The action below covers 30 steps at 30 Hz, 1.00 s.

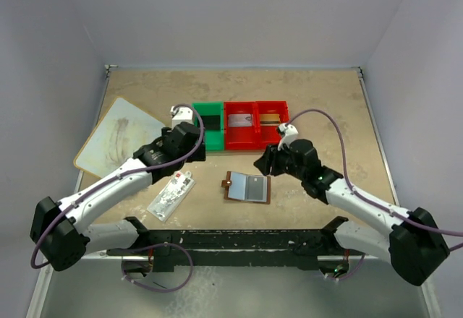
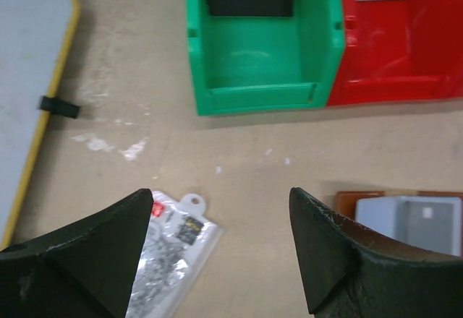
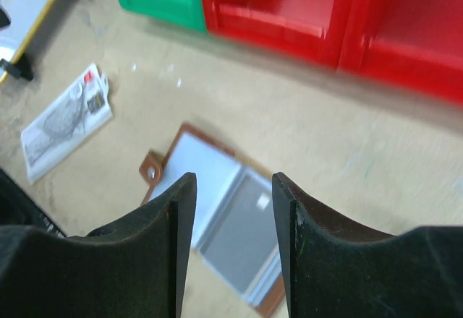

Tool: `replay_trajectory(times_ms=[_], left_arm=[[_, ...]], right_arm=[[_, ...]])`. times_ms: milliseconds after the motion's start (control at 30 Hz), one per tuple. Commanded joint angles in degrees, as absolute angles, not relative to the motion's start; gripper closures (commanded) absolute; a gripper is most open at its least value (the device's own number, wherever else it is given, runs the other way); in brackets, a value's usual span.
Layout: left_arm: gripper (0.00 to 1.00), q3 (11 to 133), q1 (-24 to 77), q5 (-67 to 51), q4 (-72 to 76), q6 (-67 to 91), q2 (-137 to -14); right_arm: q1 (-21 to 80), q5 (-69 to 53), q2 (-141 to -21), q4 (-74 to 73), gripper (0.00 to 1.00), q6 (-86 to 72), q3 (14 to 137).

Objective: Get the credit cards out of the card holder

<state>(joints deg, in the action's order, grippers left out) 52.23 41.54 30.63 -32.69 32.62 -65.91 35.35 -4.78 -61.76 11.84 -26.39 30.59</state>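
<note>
left gripper (image 2: 221,202) fingers spread wide, empty, by green bin (image 2: 260,43) | card holder (image 1: 247,186) open flat on table (image 1: 311,101) between arms, long axis left-right, grey card (image 3: 239,228) in right pocket | right gripper (image 3: 233,181) nearer, fingers apart, empty, holder right under them

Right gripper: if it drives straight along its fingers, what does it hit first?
Likely the open card holder, framed between the fingers of the right gripper in its wrist view; depth unclear.

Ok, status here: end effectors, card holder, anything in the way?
Left end effector open, empty. Right end effector open, empty, over the card holder. Card holder open flat, grey card in pocket. Nothing covering it.
</note>
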Motion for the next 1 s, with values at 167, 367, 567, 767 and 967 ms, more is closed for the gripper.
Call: replay_trajectory(times_ms=[167, 367, 567, 767, 967], left_arm=[[0.29, 50.86, 48.30, 16.46, -17.18, 39.08, -75.80], [0.32, 49.91, 54.86, 18.39, -14.68, 42.60, -81.05], [0.35, 48.72, 56.38, 19.14, -14.81, 43.21, -84.04], [0.42, 48.78, 57.11, 19.81, -16.38, 42.21, -87.49], [0.53, 48.54, 57.39, 20.54, -16.52, 42.01, -88.82]], right_arm=[[35.33, -12.85, -46.50, 12.50, 0.53, -43.32, 15.84], [35.27, -12.21, -47.37, 12.03, 0.55, -44.80, 15.19], [35.33, -13.92, -53.73, 15.47, 0.57, -44.43, 15.84], [35.32, -15.23, -58.34, 17.84, 0.58, -43.83, 16.26], [35.28, -12.19, -58.80, 16.13, 0.59, -44.96, 15.99]])
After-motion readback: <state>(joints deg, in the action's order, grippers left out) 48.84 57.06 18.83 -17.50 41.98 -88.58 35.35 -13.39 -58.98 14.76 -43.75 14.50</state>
